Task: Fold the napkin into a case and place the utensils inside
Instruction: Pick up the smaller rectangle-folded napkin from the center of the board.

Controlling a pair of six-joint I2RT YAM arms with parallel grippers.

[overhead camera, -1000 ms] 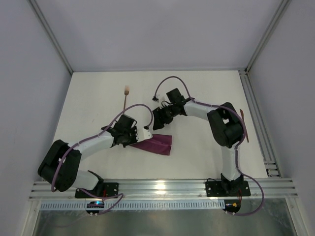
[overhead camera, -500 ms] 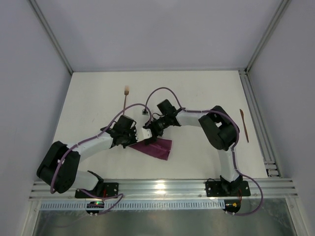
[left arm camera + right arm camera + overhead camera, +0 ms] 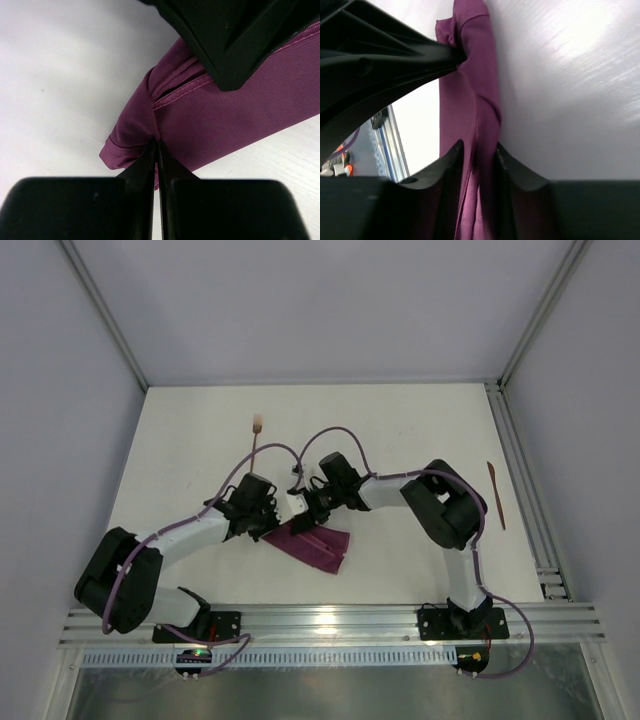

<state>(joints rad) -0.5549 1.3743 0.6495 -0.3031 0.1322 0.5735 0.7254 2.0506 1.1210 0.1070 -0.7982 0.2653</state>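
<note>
The magenta napkin (image 3: 318, 546) lies folded into a narrow strip at the middle of the table. My left gripper (image 3: 284, 527) is shut, its tips (image 3: 156, 150) pinching the napkin (image 3: 225, 115) at its left end. My right gripper (image 3: 308, 519) meets it from the right. Its jaws (image 3: 477, 147) straddle the layered edge of the napkin (image 3: 470, 65), cloth filling the gap between them. Of the utensils, the copper fork (image 3: 256, 438) lies at the back left. The other utensil (image 3: 497, 496) lies far right beside the rail.
A metal rail (image 3: 525, 490) runs along the table's right side, and another (image 3: 330, 620) crosses the near edge by the arm bases. Grey walls close in the left, back and right. The left gripper's finger (image 3: 395, 55) fills the upper left of the right wrist view.
My right gripper has moved left and down onto the napkin's upper end, and its jaws have narrowed around the cloth. The left gripper has kept its pinch and barely moved.
</note>
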